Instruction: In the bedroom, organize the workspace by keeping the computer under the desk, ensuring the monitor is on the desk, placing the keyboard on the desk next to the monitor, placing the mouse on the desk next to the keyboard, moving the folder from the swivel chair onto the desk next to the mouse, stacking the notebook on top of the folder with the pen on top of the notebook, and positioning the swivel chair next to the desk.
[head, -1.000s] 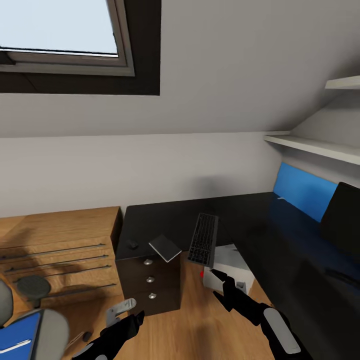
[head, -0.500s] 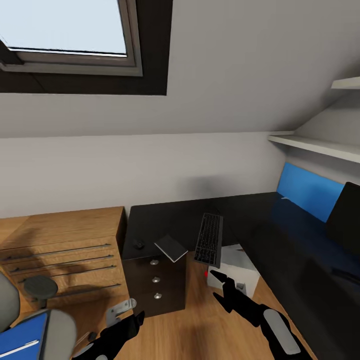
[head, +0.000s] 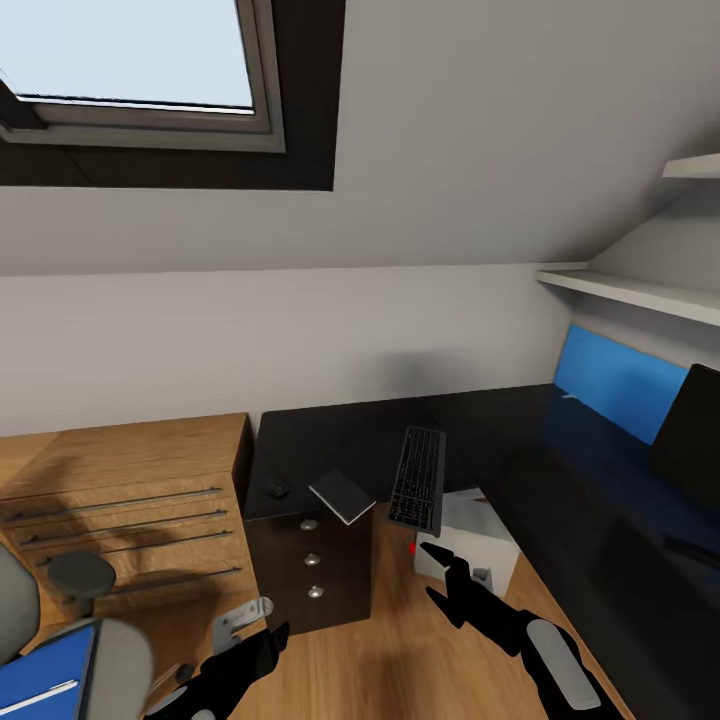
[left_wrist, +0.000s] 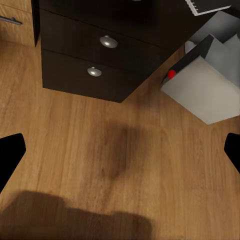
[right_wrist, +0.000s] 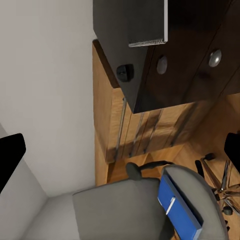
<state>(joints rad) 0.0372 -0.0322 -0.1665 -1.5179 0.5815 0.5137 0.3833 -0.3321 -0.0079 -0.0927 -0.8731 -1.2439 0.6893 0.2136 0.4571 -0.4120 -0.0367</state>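
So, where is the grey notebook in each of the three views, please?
Head view: the notebook overhangs the desk's corner, right of the mouse.
Left wrist view: the notebook's spiral edge shows near the computer.
Right wrist view: the notebook lies near the mouse.
Shared landmark: the round drawer knobs.

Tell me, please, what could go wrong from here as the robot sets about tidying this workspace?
The notebook juts past the front edge of the desk above the drawers, and the keyboard also overhangs it; a careless nudge might drop either to the floor. The pen lies loose on the folder on the swivel chair, so lifting the folder at a tilt could let it roll off.
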